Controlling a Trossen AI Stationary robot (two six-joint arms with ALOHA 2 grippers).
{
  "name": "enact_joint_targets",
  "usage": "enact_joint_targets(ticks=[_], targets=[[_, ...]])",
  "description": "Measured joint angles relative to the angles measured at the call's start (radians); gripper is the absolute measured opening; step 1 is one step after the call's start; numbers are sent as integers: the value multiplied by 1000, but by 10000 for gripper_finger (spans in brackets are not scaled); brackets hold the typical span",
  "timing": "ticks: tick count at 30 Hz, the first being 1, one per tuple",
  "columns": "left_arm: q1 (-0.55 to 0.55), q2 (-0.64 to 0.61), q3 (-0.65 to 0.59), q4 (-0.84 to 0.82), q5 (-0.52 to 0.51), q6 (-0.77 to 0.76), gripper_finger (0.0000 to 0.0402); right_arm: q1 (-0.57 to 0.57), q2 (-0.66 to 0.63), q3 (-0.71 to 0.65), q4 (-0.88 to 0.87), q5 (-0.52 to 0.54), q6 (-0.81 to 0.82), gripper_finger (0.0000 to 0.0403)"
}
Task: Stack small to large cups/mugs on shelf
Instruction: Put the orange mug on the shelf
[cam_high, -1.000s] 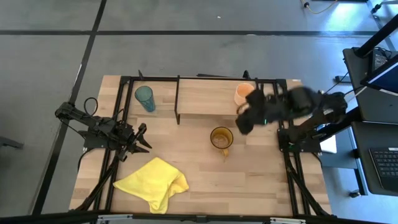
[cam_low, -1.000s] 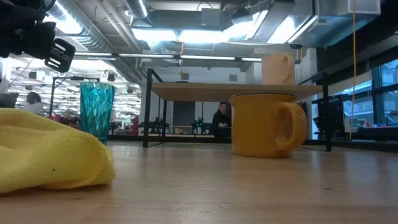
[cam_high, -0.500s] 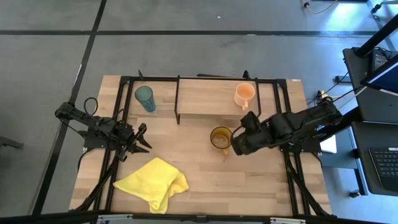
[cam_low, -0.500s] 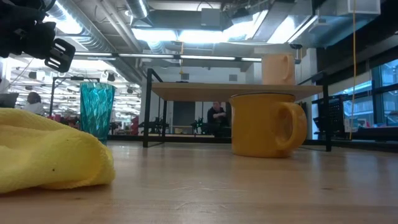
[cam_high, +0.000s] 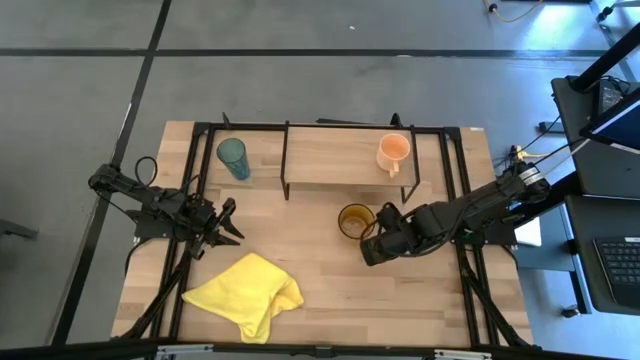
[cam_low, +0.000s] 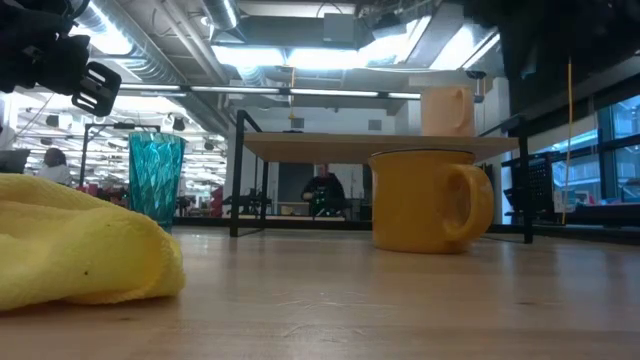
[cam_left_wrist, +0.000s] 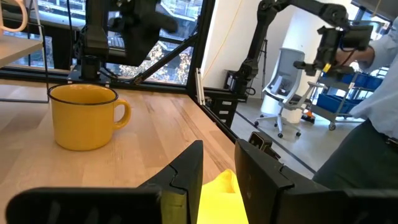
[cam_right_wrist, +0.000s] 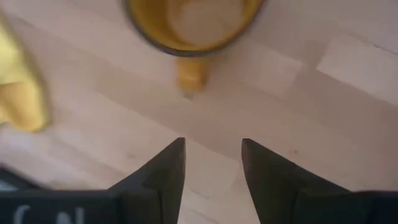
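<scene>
Grey floor (cam_high: 330, 85), white office chair (cam_left_wrist: 287, 87), bright ceiling lights (cam_low: 300, 55).

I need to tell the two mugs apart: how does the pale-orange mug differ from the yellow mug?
The pale-orange mug stands on the shelf; the yellow mug stands on the table. The pale-orange one is narrower, the yellow one wider. The right gripper hovers, open, by the yellow mug's handle; none is near the pale-orange mug. Both stand upright.

right tool (cam_high: 372, 250) moved from shelf (cam_high: 335, 155) beside amber mug (cam_high: 354, 221)

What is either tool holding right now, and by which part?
Nothing is held. The right tool is open above the amber-yellow mug's handle; the left tool is open too.
</scene>
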Motion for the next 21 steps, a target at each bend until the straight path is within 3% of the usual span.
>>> enact_joint_targets(ticks=[4,10,16,21], targets=[[0,0,0,0,0,0,87,-10,0,-51,40,60,41,159],[0,0,0,0,0,0,87,-37,0,-53,55,327,166,172],[0,0,0,0,0,0,87,-66,0,-97,83,317,286,175],[0,0,0,0,0,0,87,-67,0,-206,245,304,373,175]])
